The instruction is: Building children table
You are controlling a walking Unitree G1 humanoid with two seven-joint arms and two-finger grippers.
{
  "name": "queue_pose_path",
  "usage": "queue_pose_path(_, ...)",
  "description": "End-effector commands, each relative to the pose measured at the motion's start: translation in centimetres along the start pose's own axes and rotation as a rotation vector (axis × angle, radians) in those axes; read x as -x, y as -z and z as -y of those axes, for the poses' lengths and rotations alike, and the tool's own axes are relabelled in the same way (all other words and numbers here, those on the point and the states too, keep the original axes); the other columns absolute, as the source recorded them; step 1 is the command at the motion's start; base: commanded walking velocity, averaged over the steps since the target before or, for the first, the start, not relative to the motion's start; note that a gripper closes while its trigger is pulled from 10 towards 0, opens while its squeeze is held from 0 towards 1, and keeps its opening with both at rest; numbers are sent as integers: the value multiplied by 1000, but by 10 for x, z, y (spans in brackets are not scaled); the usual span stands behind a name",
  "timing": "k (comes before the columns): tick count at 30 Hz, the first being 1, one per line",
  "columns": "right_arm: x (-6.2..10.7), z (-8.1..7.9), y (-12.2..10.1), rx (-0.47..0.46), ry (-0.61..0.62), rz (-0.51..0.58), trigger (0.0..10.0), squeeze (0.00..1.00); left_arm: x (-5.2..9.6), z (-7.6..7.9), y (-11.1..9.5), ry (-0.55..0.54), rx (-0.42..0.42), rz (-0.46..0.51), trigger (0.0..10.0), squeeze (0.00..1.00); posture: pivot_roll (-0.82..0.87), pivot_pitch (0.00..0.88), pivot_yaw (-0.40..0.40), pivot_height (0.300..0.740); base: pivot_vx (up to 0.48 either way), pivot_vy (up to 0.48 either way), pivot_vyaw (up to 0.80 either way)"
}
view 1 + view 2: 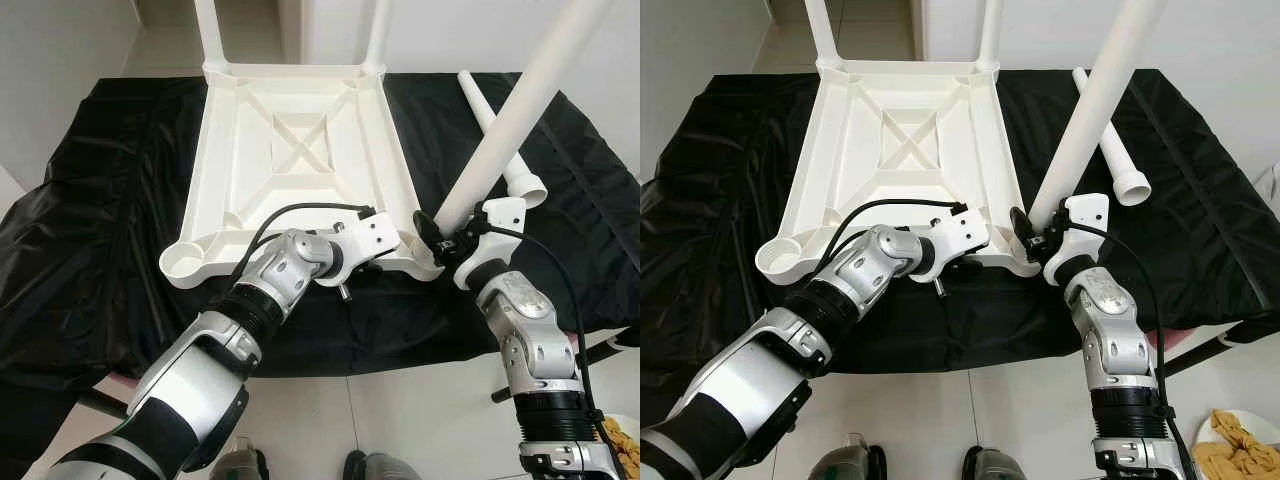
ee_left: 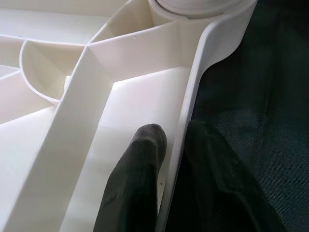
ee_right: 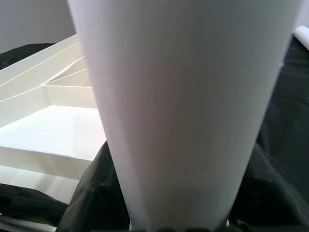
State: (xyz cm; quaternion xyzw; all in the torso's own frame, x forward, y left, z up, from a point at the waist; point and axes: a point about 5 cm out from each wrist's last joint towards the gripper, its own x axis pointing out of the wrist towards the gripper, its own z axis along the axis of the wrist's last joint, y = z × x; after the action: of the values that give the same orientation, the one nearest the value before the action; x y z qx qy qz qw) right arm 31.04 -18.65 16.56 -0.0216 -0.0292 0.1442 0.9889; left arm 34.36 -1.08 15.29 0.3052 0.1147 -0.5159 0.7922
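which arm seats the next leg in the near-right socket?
Right. The right tool already grips the white leg, its foot at that corner of the tabletop. The left tool is pinching the tabletop's rim, steadying it.

Two black fingers [image 2: 137,188] pinching white tabletop rim [image 2: 190,121], black cloth [image 2: 260,96] beside

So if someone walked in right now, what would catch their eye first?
Probably the white tabletop lying upside down on the black cloth, two legs already standing in its far corners. Next, the long white leg that the right hand holds tilted at the near right corner socket. The left hand pinches the tabletop's near rim, and a spare leg lies on the cloth to the right.
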Motion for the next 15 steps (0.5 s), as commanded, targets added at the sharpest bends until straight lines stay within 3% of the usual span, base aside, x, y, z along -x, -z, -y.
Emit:
queue_pose_path(1, 6, 2, 38, -95, 33, -186, 10000, 0, 4, -6, -31, -24, -100, 85, 10000, 0, 16, 105, 31, 740, 0, 0, 0)
queue_pose_path(8, 6, 0, 38, -99, 55, -181, 10000, 0, 4, -6, -32, -27, -101, 88, 10000, 0, 16, 105, 28, 740, 0, 0, 0)
queue_pose_path(15, 1, -4, 36, -141, 249, -117, 10000, 0, 6, -5, -37, -28, -104, 105, 10000, 0, 14, 102, 26, 740, 0, 0, 0)
